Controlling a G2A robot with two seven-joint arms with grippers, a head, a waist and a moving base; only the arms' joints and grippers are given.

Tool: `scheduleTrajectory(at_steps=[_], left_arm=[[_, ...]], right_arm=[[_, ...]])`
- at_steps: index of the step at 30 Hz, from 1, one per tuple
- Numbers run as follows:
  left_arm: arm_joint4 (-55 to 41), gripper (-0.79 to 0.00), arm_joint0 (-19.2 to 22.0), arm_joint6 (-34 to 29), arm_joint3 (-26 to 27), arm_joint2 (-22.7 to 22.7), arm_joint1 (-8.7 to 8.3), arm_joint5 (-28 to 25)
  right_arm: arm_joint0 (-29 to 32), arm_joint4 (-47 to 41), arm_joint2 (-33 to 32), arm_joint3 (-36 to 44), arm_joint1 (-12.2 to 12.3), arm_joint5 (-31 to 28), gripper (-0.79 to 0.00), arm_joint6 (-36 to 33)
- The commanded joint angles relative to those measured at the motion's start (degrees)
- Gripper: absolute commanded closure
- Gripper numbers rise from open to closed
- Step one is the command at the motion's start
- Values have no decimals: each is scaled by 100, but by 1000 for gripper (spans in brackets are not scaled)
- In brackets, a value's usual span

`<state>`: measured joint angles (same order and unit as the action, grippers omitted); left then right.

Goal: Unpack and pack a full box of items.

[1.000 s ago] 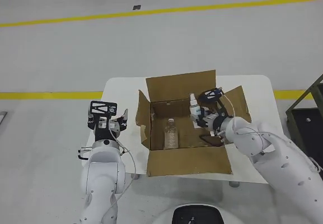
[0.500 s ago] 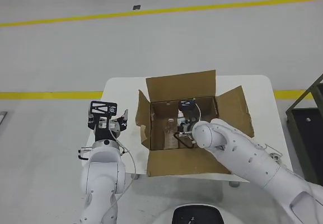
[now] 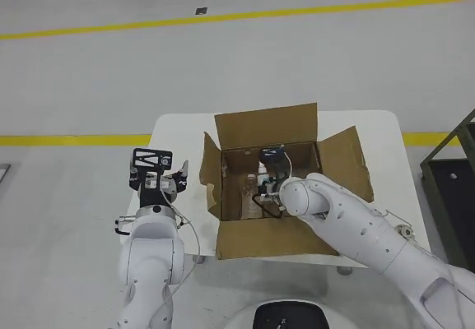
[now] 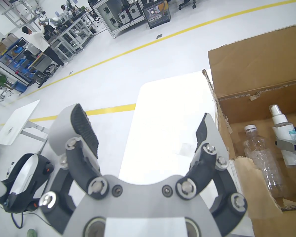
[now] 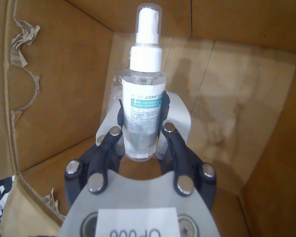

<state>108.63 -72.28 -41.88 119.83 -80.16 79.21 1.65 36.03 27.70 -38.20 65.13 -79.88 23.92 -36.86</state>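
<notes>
The spray bottle (image 5: 144, 92) has a clear body, a white label with a teal band, a white pump and a clear cap; the right gripper (image 5: 143, 108) is clamped on its lower body inside the cardboard box (image 3: 266, 127), nozzle toward the far wall; a clear plastic bottle (image 4: 261, 159) lies on the box floor just beside it; the flaps stand open, one edge torn; bare floor remains on the spray bottle's other side; the left gripper (image 4: 141, 120) hangs with fingers spread at the table (image 3: 183, 140) edge, apart from the box. Since a second ago the right arm has carried the spray bottle from over the right part of the box down toward its middle; the left arm is unchanged.
</notes>
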Motion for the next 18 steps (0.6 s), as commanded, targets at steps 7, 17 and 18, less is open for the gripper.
scheduleTrajectory(at_steps=[7,17,18], left_arm=[[0,-785,0,0,0,0,0,0],[0,-785,0,0,0,0,0,0],[0,-785,0,0,0,0,0,0]], right_arm=[[-61,33,127,-406,-176,205,0,-52],[-529,-88,467,-1428,-607,204,-105,-160],[-572,-101,494,-1525,-648,196,-126,-192]])
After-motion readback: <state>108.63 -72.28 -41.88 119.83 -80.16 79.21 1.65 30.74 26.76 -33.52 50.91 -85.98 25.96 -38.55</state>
